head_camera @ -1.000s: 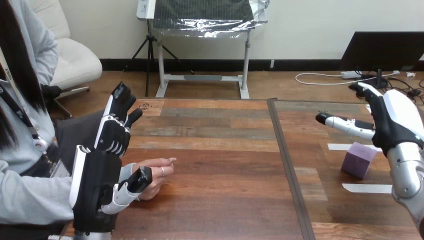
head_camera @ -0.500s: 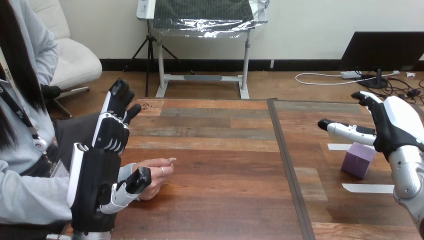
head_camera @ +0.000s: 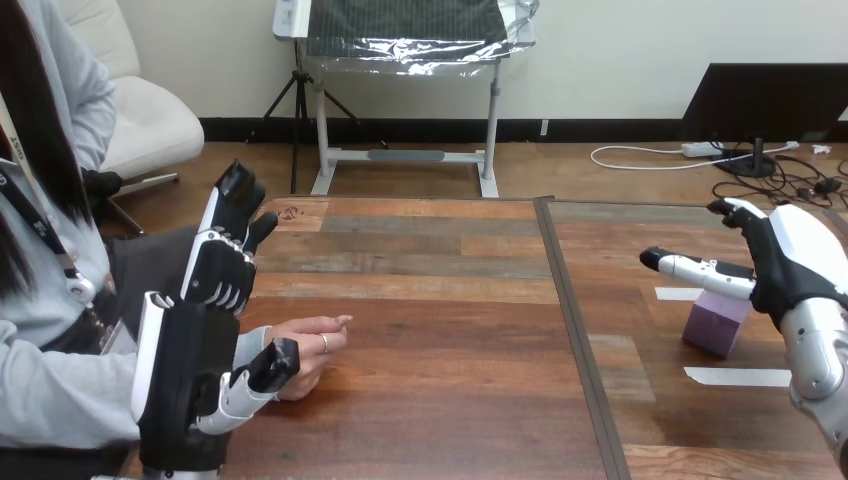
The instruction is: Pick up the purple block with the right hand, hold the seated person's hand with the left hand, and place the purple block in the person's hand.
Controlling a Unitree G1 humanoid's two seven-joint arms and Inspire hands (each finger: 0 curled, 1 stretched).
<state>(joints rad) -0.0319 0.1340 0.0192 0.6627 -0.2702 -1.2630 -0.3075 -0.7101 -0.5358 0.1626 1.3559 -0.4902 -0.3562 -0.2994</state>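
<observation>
My right hand point(head_camera: 790, 262) is spread open, hanging just over the purple block point(head_camera: 716, 325), which sits on the table point(head_camera: 440, 330) between two white tape strips point(head_camera: 735, 376). My left hand point(head_camera: 195, 345) is open too, fingers straight, beside the person's hand point(head_camera: 310, 345). Can't tell if they touch.

The block point(head_camera: 718, 322) at the right is purple, its top face paler than its sides. The table point(head_camera: 440, 300) is brown wood, laid in planks of mixed light and dark tones, with a dark seam point(head_camera: 572, 320) running from near to far. Two tape strips point(head_camera: 735, 376) on its right part are white. The left hand point(head_camera: 185, 375) is black with white shells. The right hand point(head_camera: 790, 265) is black and white; its forearm point(head_camera: 815, 352) is silver.
</observation>
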